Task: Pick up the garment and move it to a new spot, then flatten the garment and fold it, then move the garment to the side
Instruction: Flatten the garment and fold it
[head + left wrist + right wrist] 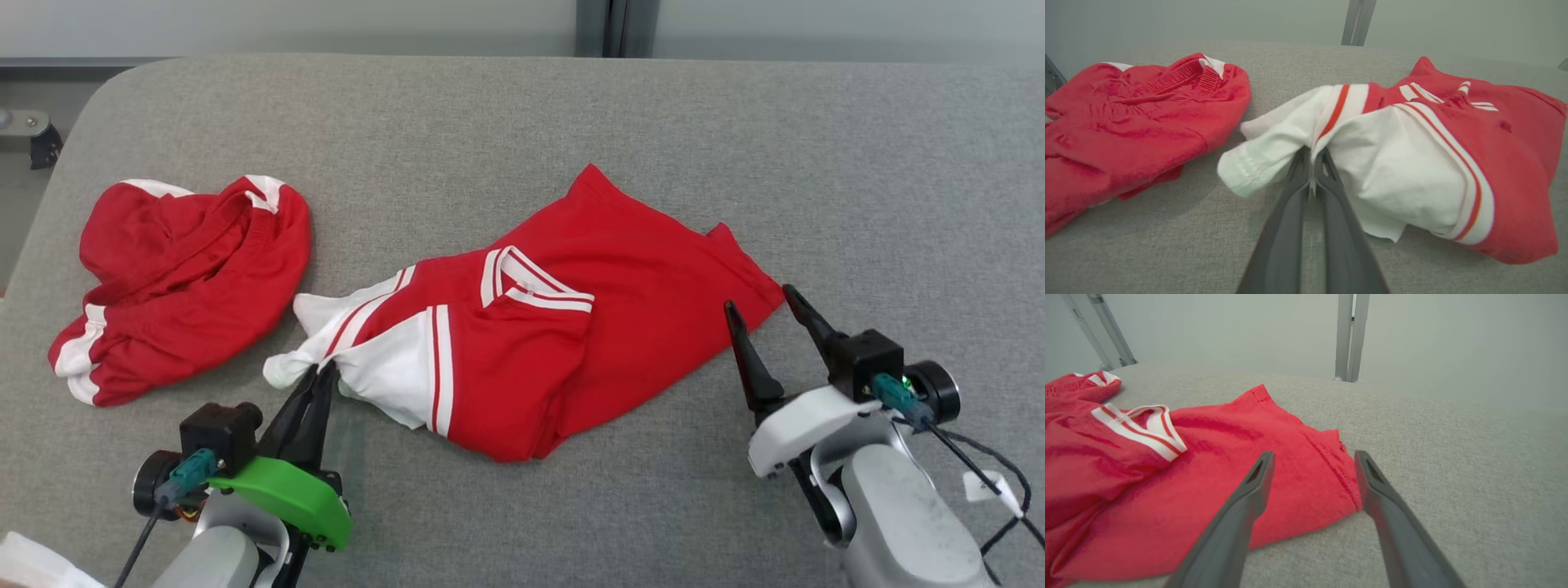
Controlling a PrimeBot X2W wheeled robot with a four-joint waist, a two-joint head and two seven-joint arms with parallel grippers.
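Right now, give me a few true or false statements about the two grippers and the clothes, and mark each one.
1. The left gripper is shut on the white sleeve of the shirt. True.
2. The right gripper is shut on the hem. False: it is open, with the shirt's red corner between its fingers.
3. The red shorts lie to the shirt's left. True.
4. The shirt lies flat and smooth. False: it is bunched and creased.

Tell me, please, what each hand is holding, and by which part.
The left hand is closed on the shirt, pinching its white sleeve. The right hand is open and holds nothing.
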